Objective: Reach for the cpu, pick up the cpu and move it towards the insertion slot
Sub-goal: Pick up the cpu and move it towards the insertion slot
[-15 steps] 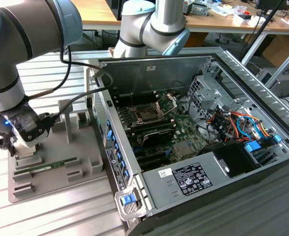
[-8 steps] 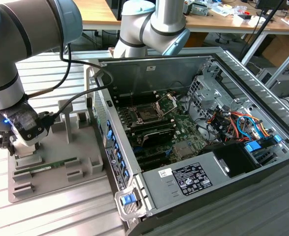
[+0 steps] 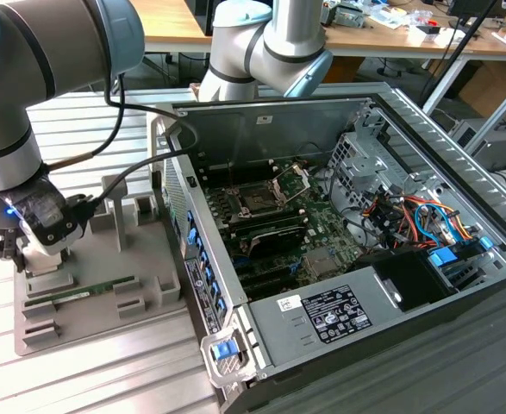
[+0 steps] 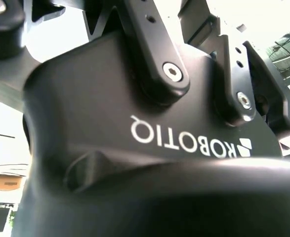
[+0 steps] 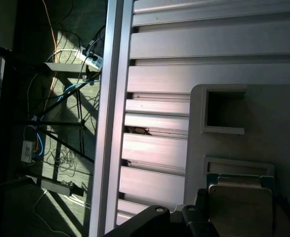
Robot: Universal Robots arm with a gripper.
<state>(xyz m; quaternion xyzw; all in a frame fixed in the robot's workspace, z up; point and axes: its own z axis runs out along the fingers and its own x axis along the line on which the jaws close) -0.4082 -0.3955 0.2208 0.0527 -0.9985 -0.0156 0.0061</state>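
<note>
The cpu (image 5: pixel 239 210), a pale silver square chip, lies in a recess of the grey fixture block (image 5: pixel 283 128) in the first wrist view. Black parts of my gripper stand close on both sides of it. In the exterior view my gripper (image 3: pixel 15 248) is low over the far left corner of that fixture block (image 3: pixel 149 267), beside the open computer case. The insertion slot (image 3: pixel 257 201) is a dark square socket on the green board inside the case, with its silver frame (image 3: pixel 291 179) hinged up. The gripper's black body (image 4: pixel 149 148) looms close in the second wrist view.
A long green memory stick (image 3: pixel 89 293) lies on the fixture block. An empty square recess (image 5: pixel 225 111) sits beside the cpu's recess. The case wall (image 3: pixel 196 259) rises between fixture and board. Cables (image 3: pixel 416 216) and a power supply (image 3: pixel 339 315) crowd the case's right side.
</note>
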